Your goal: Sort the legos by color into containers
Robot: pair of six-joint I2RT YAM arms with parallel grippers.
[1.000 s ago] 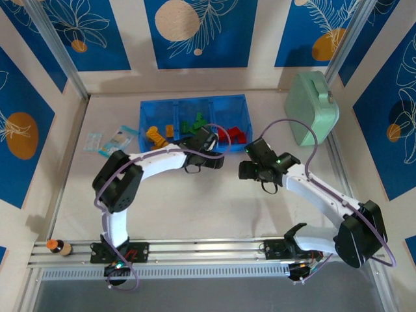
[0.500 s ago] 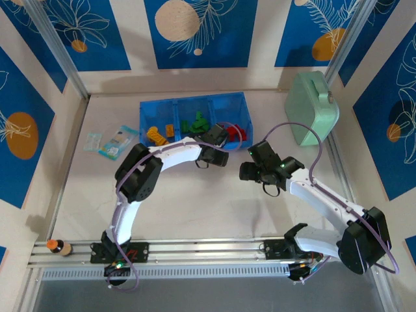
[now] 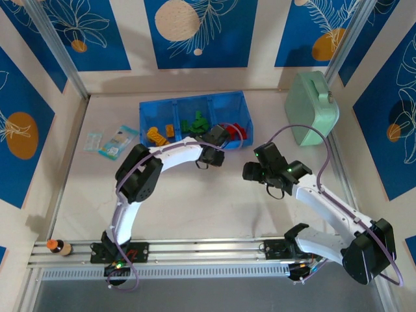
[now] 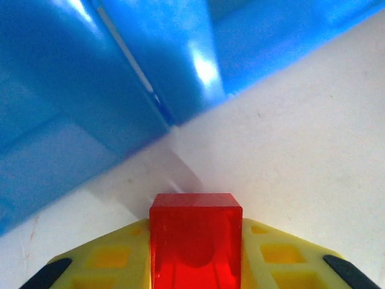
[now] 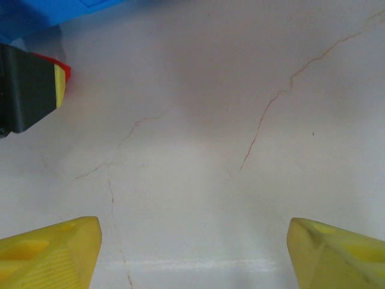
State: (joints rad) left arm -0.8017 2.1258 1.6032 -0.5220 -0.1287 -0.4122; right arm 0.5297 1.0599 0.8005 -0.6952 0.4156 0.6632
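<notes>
One red lego (image 4: 195, 232) was pinched in my left gripper (image 4: 195, 274), the yellow fingers (image 4: 108, 262) closed on both its sides and the brick's end poking out past the tips. It was down low by the desk (image 4: 313, 138) (couldn't tell if it touched), right at the outside of the blue tray's (image 4: 150, 66) near wall, not yet over any compartment.

From the top camera that spot was about where the middle and right compartments meet. The red legos (image 3: 235, 132) were in the right one, greens (image 3: 195, 123) in the middle, orange ones (image 3: 156, 135) on the left. My right gripper (image 5: 192, 247) hung wide open and empty over bare desk nearby.

My worry: that low, pushing straight forward would knock the brick on the wall and twist it out of the grip. And so close to the divider, a sloppy release could've dropped it in with the greens.
</notes>
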